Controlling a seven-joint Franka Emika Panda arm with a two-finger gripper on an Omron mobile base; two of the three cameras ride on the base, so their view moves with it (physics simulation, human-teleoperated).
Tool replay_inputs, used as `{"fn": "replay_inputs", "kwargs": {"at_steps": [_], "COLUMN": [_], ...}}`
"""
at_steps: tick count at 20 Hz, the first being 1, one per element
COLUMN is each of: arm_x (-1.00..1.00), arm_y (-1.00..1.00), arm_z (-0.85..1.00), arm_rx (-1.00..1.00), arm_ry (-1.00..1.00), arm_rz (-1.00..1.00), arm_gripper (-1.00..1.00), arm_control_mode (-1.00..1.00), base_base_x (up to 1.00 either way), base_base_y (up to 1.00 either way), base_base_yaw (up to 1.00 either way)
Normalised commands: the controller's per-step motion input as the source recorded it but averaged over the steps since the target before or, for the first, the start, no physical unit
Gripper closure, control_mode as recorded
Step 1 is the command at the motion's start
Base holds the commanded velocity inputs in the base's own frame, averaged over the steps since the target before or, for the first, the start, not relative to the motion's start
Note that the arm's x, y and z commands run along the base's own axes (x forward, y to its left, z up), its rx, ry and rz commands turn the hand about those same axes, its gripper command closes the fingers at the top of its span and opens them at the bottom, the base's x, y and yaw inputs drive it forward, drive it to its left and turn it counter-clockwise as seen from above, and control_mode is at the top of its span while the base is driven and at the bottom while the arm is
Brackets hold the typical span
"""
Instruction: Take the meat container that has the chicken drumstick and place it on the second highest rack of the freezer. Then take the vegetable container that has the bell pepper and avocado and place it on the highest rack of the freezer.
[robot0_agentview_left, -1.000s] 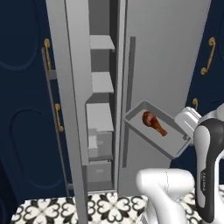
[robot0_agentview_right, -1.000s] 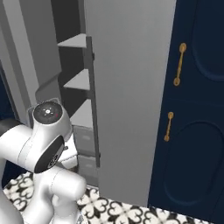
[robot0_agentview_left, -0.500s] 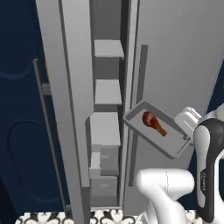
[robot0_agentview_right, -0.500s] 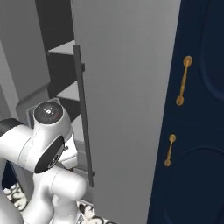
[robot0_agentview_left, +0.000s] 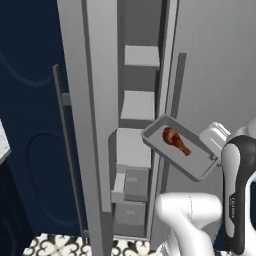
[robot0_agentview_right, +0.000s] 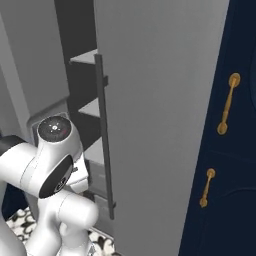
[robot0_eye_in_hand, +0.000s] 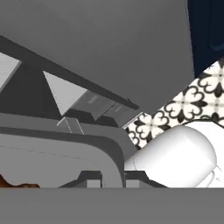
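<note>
In the left base view, the gripper (robot0_agentview_left: 214, 145) is in plain view at the right end of the meat container (robot0_agentview_left: 197, 162), whose right rim it is clamped on; the finger tips themselves cannot be made out. The grey tray is held tilted in the air, its low corner at about 4 o'clock, just in front of the open freezer (robot0_agentview_left: 140, 125). The chicken drumstick (robot0_agentview_left: 175, 140) lies inside it, reddish-brown, thick end at 10 o'clock, thin bone end at 4 o'clock. The highest rack (robot0_agentview_left: 142, 55) and the second highest rack (robot0_agentview_left: 138, 104) are seen as bare light-grey slabs. In the right base view the freezer door (robot0_agentview_right: 160, 125) hides most of the interior. In the hand view only a brown sliver of the drumstick is cut off at 8 o'clock.
</note>
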Motion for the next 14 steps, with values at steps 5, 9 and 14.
{"fn": "replay_inputs", "kwargs": {"at_steps": [5,9,14], "arm_x": [0.0,0.0,0.0], "arm_y": [0.0,0.0,0.0], "arm_z": [0.0,0.0,0.0], "arm_rx": [0.0,0.0,0.0], "arm_ry": [0.0,0.0,0.0], "arm_rz": [0.0,0.0,0.0], "arm_gripper": [1.0,1.0,1.0], "arm_control_mode": [1.0,1.0,1.0], "base_base_x": [0.44,0.53,0.62], "base_base_y": [-0.2,-0.28,-0.01], "base_base_yaw": [0.24,0.09,-0.02]}}
